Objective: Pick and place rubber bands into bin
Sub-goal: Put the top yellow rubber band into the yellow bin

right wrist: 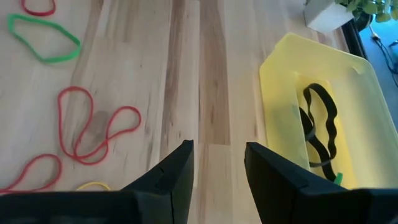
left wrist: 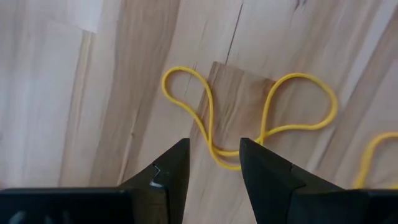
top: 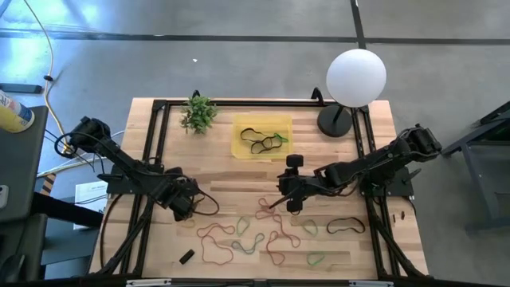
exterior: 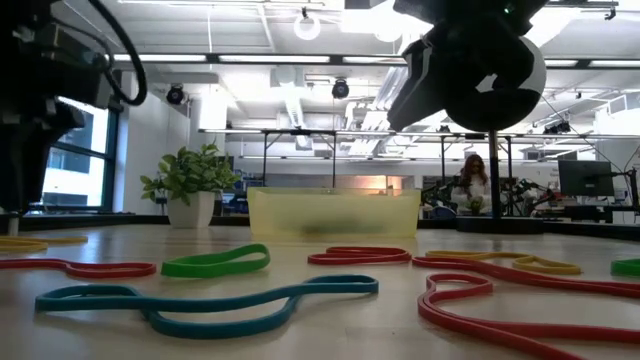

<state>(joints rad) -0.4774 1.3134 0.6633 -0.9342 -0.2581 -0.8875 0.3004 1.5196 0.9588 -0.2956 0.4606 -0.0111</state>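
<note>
My left gripper (left wrist: 214, 163) is low over the wooden table (top: 215, 171), on my left side. Its two dark fingers (left wrist: 171, 171) stand apart, with a gap between them, and nothing is in the gap. Just past the tips lies a thin yellow band (left wrist: 249, 118), bent into two loops on the wood. It sits right in front of the gap. I cannot tell if the tips touch it.

My right gripper (right wrist: 219, 168) is near the middle of the table. Its fingers (right wrist: 177, 171) are apart too, and they hold nothing. I see bare wood between them.

The bin (top: 261, 136) is just beyond my right gripper, toward the far edge of the table. It is yellow, and you can see through it a bit. Black bands (right wrist: 320, 127) lie in it, and a bit of green one.

Many more rubber bands (top: 263, 235) are spread on the near half of the table. They are red, green, blue and black.

A small green plant (top: 198, 113) stands beside the bin. A white ball lamp (top: 356, 77) stands on its other side. A small black block (top: 186, 257) lies near the front edge.
</note>
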